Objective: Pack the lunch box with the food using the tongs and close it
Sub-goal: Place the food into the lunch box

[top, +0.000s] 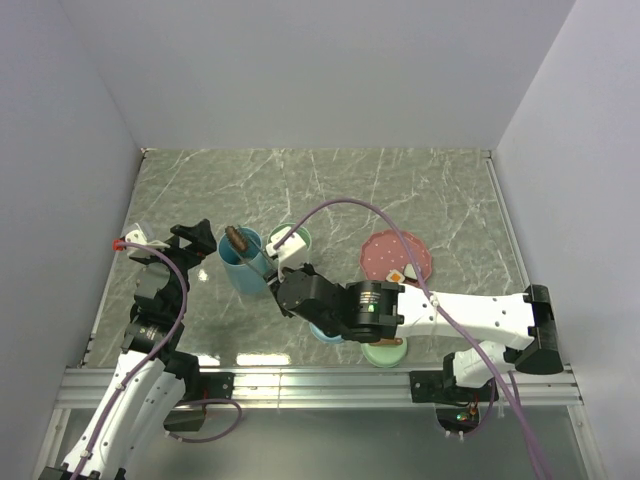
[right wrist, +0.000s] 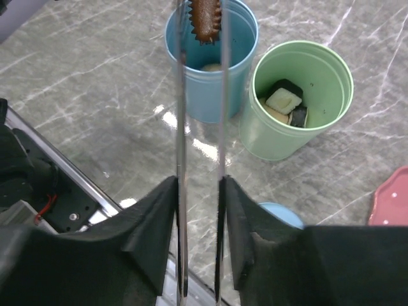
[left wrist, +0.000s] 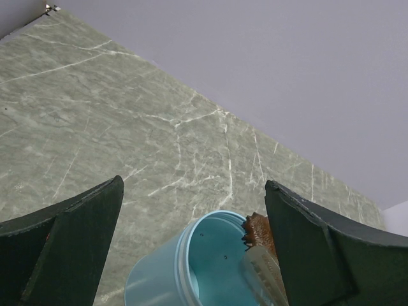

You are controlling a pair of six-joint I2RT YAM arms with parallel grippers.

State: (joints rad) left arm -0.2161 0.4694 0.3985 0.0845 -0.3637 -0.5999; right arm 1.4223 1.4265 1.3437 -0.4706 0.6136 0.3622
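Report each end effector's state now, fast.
Left end effector: open, holding nothing.
Right end effector: closed on the tongs, which pinch a brown food piece at the blue cup.

Table top [top: 330,190]: grey-green marble pattern, white veins, glossy, glare patches near front. Back wall [top: 320,70], side walls [top: 60,150]: plain pale grey panels. Metal rail [top: 320,382] along near edge.

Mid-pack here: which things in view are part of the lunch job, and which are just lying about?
In the job: tongs; brown piece in them; blue tub; green tub; food on the pink plate; blue lid; green lid; right tool holding the tongs.
Just about: purple cable; metal rail.
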